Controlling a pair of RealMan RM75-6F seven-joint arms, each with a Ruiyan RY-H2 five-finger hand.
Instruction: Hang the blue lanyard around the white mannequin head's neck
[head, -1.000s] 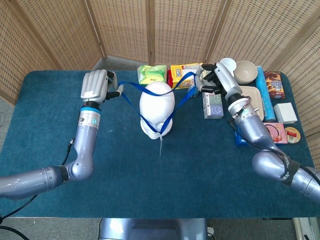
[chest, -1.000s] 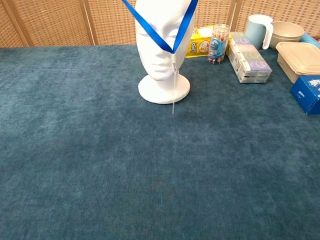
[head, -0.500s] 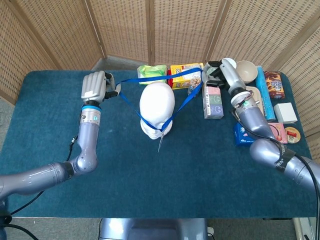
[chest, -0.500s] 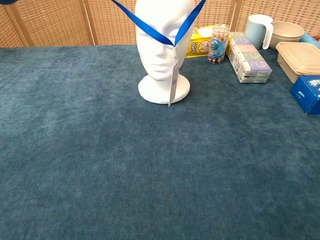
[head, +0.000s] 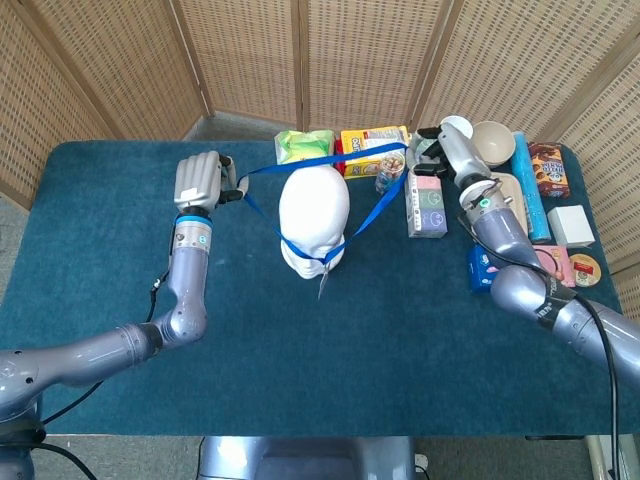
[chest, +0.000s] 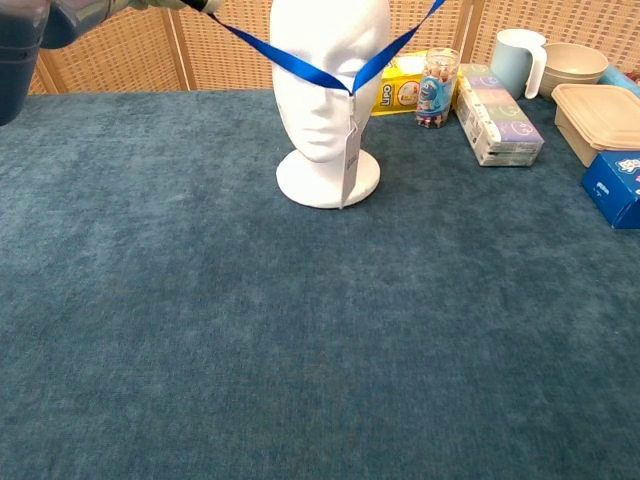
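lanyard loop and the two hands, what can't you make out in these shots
- Lanyard back strand: in the head view, whether it has cleared the mannequin head's crown; chest view crops the top.
- Left hand: seen from the back, so fingers on the strap are hidden.
- Right hand: grip too small, lost among the boxes.

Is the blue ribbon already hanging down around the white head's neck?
No, the blue ribbon crosses the face of the white head, and both hands hold its ends up.

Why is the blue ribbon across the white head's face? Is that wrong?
It looks odd: the blue lanyard crosses the mannequin head at face height, not at the neck. The left hand and right hand hold it spread wide.
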